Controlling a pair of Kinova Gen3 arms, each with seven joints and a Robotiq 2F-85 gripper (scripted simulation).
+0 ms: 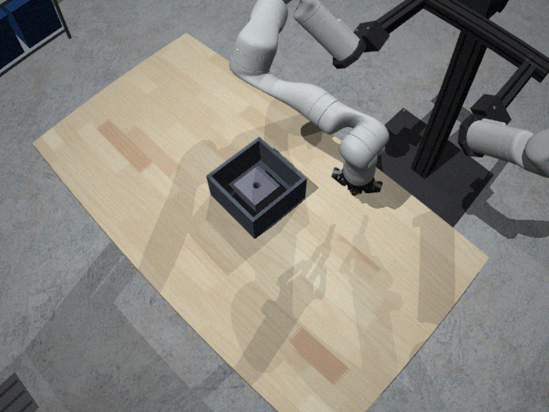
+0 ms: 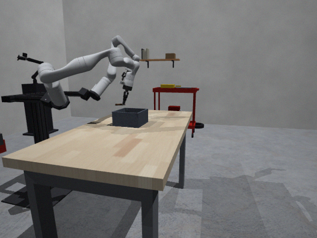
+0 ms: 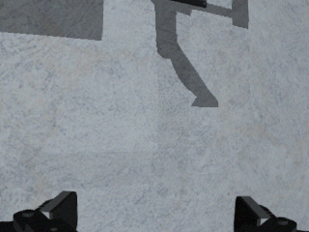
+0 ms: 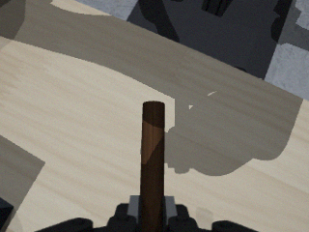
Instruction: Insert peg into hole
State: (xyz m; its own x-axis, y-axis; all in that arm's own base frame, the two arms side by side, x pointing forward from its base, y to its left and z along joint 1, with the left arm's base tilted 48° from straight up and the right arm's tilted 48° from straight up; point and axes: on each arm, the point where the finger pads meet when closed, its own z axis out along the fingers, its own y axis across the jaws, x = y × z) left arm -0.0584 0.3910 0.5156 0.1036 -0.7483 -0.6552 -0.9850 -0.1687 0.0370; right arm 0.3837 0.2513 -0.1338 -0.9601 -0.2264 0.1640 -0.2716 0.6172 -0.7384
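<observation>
The open dark box point(image 1: 234, 210) point(image 2: 125, 119) stands on the table. The pale plate point(image 1: 244, 180) at its bottom has a small round hole point(image 1: 256, 184) in the middle. My right gripper point(image 1: 353, 191) point(image 2: 124, 103) is shut on the brown peg point(image 4: 153, 145) point(image 2: 118, 104) near one end. The peg sticks out sideways from the fingertips, about level in the exterior view. This gripper is above the table, beside the box on the stand's side; the top view hides most of the peg. My left gripper point(image 3: 155, 213) is open and empty, over the floor.
The wooden table point(image 1: 146, 88) point(image 2: 89, 153) carries the box near its middle. The black arm stand point(image 1: 448, 106) is at the table's long edge, close to the right gripper. A red cart point(image 2: 176, 89) stands beyond the table's far end.
</observation>
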